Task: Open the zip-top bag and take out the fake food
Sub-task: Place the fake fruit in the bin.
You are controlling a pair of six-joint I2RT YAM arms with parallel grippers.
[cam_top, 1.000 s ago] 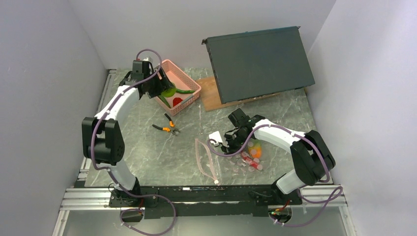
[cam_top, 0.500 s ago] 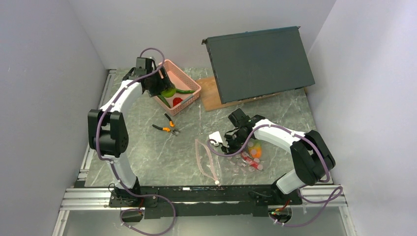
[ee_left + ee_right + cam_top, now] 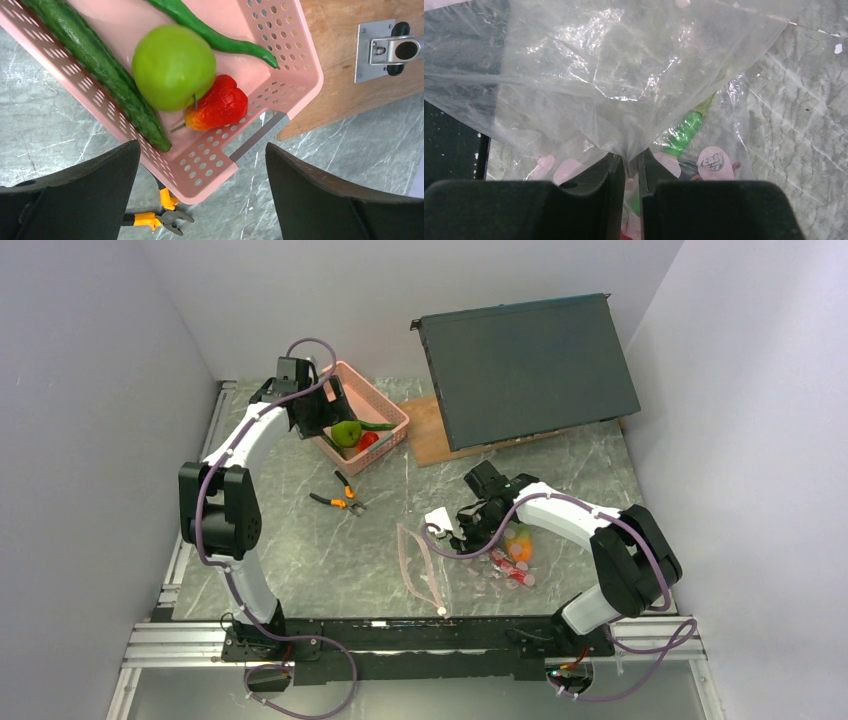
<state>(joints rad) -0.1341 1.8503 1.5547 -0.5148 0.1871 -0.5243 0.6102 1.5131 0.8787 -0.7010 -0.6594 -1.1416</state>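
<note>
One marble table (image 3: 290, 540), dark flat case (image 3: 525, 365) leaned at far side. Pink basket (image 3: 300, 55) sat far left and held cucumber (image 3: 100, 60), green apple (image 3: 172, 67), long green pepper (image 3: 215, 35), red piece (image 3: 220, 105). Zip-top bag (image 3: 614, 65) lay right of centre, some fake food (image 3: 518, 540) inside. Left gripper (image 3: 200, 150) hovered above basket, jaws spread wide, grasping nothing. Right gripper (image 3: 626, 165) pinched clear bag film, jaws nearly together. Orange-handled pliers (image 3: 340, 495) lay between basket and bag.

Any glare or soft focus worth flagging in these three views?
Right wrist: white glare streaks across the crinkled zip-top bag, veiling what lies beneath. Left wrist: green apple blurred, evenly lit. Top external: even light, faint shadows only.
</note>
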